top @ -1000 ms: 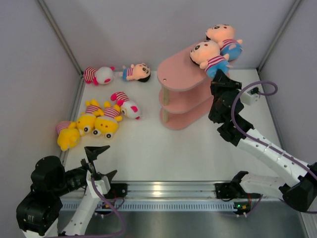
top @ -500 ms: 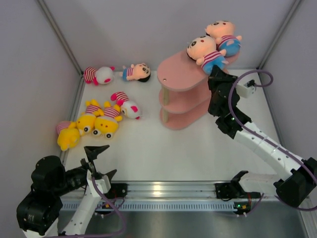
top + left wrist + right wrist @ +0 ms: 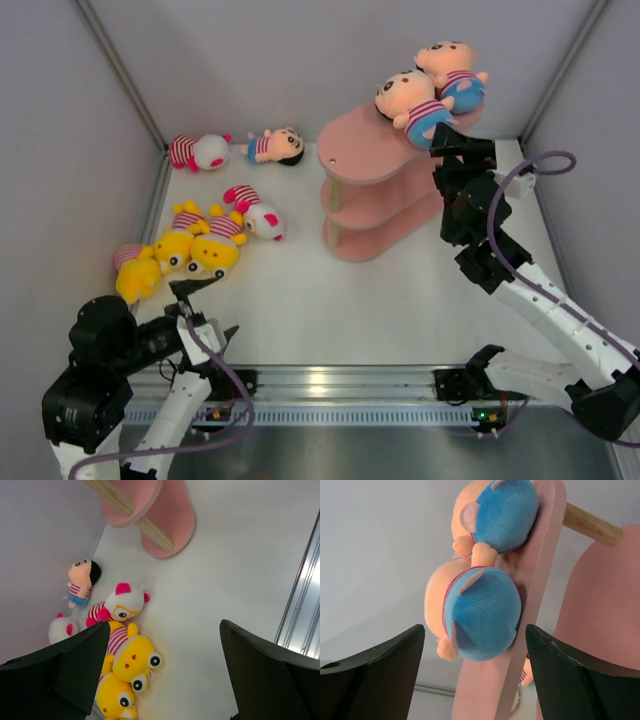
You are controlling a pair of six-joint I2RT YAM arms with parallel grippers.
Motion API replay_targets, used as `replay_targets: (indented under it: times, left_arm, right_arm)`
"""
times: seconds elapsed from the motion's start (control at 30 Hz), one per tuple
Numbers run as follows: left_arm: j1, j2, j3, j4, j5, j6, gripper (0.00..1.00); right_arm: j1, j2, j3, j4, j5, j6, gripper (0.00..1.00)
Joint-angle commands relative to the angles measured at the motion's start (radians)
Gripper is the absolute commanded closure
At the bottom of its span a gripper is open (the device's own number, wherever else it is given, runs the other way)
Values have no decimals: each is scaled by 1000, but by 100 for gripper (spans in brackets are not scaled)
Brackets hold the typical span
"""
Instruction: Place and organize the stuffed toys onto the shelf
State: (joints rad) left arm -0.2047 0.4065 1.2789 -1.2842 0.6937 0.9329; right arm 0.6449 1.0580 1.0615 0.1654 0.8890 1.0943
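Note:
The pink shelf (image 3: 372, 150) stands right of centre, and two peach-faced stuffed toys in blue shorts (image 3: 410, 102) (image 3: 452, 72) lie on its top board. My right gripper (image 3: 455, 142) is open just in front of the nearer one. In the right wrist view that toy's blue seat (image 3: 482, 612) sits between the spread fingers of my right gripper (image 3: 475, 630), untouched, with the other toy (image 3: 506, 510) beyond. Several more toys lie on the table at the left: yellow ones (image 3: 213, 250), a white-faced one (image 3: 256, 211) and a peach-faced one (image 3: 277, 146). My left gripper (image 3: 202, 307) hangs open near the front left.
The left wrist view shows my left gripper (image 3: 165, 670) above a yellow toy (image 3: 135, 660), a white-faced toy (image 3: 123, 607) and the shelf's lower boards (image 3: 167, 525). Another white-faced toy (image 3: 197, 152) lies by the back left wall. Grey walls close in the table.
My right gripper has opened by the nearer peach-faced toy, which still rests on the top board. The left arm has shifted slightly.

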Motion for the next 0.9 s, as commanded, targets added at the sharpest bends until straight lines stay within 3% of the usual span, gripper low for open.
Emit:
replay_targets:
  times: [0.0, 0.13, 0.17, 0.23, 0.3, 0.5, 0.63, 0.73, 0.87]
  left_arm:
    - [2, 124, -16, 193, -117, -204, 3]
    - [2, 303, -44, 319, -233, -357, 15]
    - [2, 337, -56, 371, -259, -379, 21]
    - [2, 443, -56, 397, -253, -373, 25]
    - [2, 507, -70, 524, -321, -403, 28]
    - [1, 780, -108, 969, -534, -424, 29]
    - [2, 1054, -70, 1239, -586, -442, 24]
    - [1, 1286, 89, 1260, -547, -468, 21]
    - [1, 1573, 408, 1260, -499, -519, 17]
  right_arm:
    - [-16, -90, 8, -30, -94, -132, 16]
    - [-14, -153, 2, -92, -237, -192, 13]
    - [-14, -174, 2, -118, -261, -224, 13]
    - [-13, -194, 2, -142, -308, -261, 13]
    - [-14, -230, 3, -162, -338, -322, 13]
    - [-13, -311, 9, -245, -404, -488, 14]
    - [-14, -334, 9, -259, -449, -615, 14]
    - [-14, -326, 17, -250, -473, -721, 14]
    - [-14, -303, 28, -239, -449, -839, 12]
